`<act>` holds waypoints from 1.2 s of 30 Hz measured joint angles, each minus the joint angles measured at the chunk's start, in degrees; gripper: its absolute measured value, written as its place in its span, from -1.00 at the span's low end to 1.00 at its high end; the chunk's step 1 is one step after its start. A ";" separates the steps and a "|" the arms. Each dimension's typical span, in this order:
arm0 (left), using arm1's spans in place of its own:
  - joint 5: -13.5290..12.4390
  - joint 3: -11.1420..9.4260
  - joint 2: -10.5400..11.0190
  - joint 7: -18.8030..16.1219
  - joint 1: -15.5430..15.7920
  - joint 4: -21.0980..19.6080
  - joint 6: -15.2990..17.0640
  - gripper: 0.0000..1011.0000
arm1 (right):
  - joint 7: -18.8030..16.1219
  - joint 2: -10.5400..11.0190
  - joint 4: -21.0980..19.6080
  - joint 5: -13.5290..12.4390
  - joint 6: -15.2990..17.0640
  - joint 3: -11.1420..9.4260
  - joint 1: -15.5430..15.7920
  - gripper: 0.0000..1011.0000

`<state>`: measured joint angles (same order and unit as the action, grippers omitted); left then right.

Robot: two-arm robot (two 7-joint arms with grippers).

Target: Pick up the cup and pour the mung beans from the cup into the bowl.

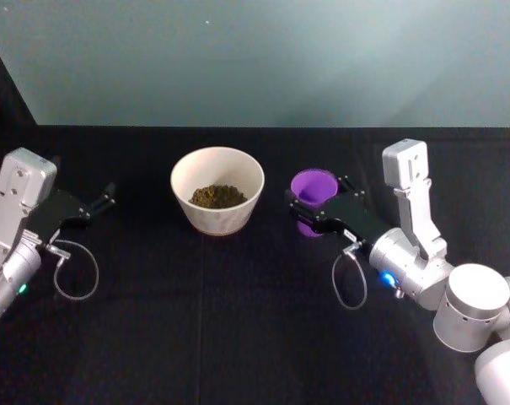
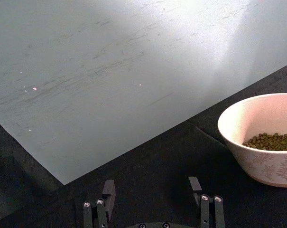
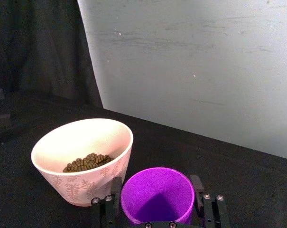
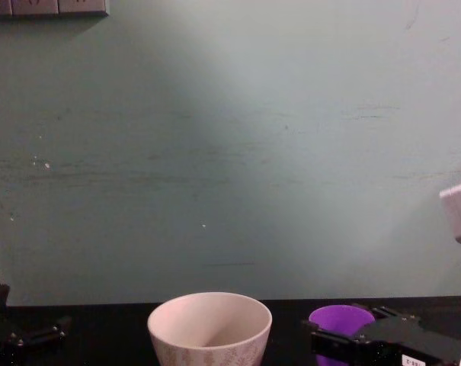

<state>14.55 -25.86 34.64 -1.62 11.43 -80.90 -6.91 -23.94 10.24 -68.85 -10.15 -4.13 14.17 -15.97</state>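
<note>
Head view: mung beans (image 1: 218, 197) heaped in cream bowl (image 1: 217, 201); purple cup (image 1: 313, 196) upright on black worktop (image 1: 238, 321), just right of bowl. Pour judged complete.
Right wrist view: cup interior bare; right claw (image 3: 157, 202) flanking cup, contact unclear, grip cannot tell.
Left wrist view: left claw (image 2: 152, 195) spread wide, holding nothing, left of bowl.
Chest view: cup beside bowl, right.

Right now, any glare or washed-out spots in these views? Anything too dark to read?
Head view: bowl and cup read clearly on the black table. Left wrist view: bright glare on the wall. Right wrist view: left background is dark. Chest view: the left gripper blends into the dark cloth.
</note>
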 joint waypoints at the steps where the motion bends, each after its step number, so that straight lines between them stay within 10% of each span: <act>1: 0.00 0.00 0.00 0.00 0.00 0.00 0.00 0.98 | 0.02 0.01 0.07 -0.18 -0.11 0.05 0.00 0.79; 25: 0.00 0.00 0.00 0.00 0.00 0.00 0.00 0.98 | 6.18 3.40 -11.15 -3.29 3.28 -1.29 0.60 0.98; 36: 0.00 0.00 0.00 0.00 0.00 0.00 0.00 0.98 | 11.56 4.07 -7.72 -0.93 7.34 -3.64 -2.25 0.98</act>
<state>14.55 -25.86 34.65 -1.62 11.43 -80.90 -6.91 -12.39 14.31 -76.57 -11.08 3.21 10.53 -18.23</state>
